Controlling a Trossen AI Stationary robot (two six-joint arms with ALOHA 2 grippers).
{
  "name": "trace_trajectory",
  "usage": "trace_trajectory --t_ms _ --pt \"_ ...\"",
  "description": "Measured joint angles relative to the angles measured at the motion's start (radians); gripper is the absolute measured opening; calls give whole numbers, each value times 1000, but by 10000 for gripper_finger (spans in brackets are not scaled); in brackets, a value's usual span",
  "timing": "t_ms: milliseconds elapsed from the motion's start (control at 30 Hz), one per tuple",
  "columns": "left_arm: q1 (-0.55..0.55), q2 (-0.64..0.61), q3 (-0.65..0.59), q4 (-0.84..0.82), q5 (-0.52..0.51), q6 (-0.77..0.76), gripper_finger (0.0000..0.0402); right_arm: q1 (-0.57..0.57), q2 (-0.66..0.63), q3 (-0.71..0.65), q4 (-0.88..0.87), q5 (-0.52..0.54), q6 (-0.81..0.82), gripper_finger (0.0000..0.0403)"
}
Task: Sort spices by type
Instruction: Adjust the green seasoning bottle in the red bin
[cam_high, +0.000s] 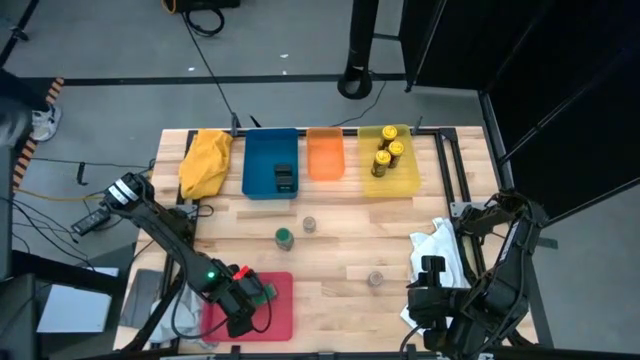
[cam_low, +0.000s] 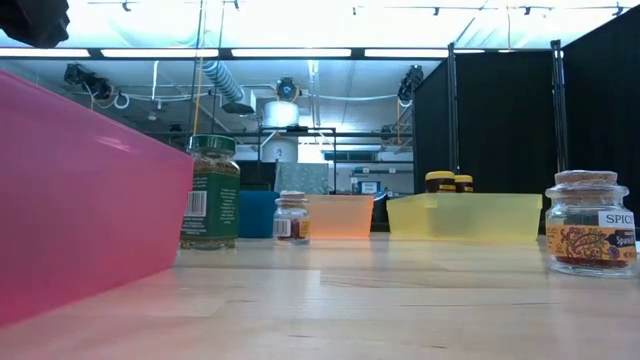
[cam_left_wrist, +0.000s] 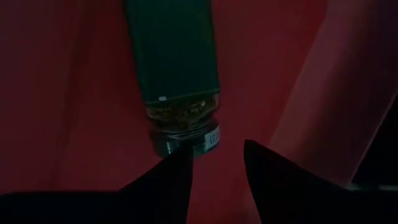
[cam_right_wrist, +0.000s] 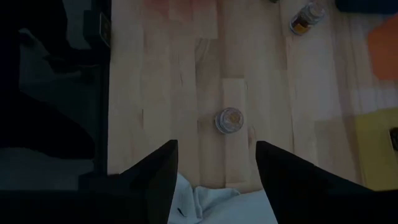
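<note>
L gripper (cam_high: 262, 294) over the red tray (cam_high: 283, 322), fingers apart, green-lidded jar (cam_left_wrist: 177, 81) lying loose just ahead, not gripped; it may roll. R gripper (cam_right_wrist: 214, 180) open, idle.

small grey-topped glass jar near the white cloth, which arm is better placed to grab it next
Right. The small grey-topped glass jar stands on the bare wooden table just ahead of the right gripper, whose fingers are open and empty. The left gripper is across the table over the red plastic tray, at a green-labelled jar.
</note>
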Motion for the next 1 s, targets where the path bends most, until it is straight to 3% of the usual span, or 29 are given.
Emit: trace_trajectory --t_ms 133,533,1000 --pt "0 0 0 2 10 29 162 0 0 0 0 0 -1 224" --pt "47 0 0 10 35 74 259 0 0 0 0 19 -9 224" --pt "93 -18 -1 -56 11 71 266 0 0 0 2 19 -9 224"
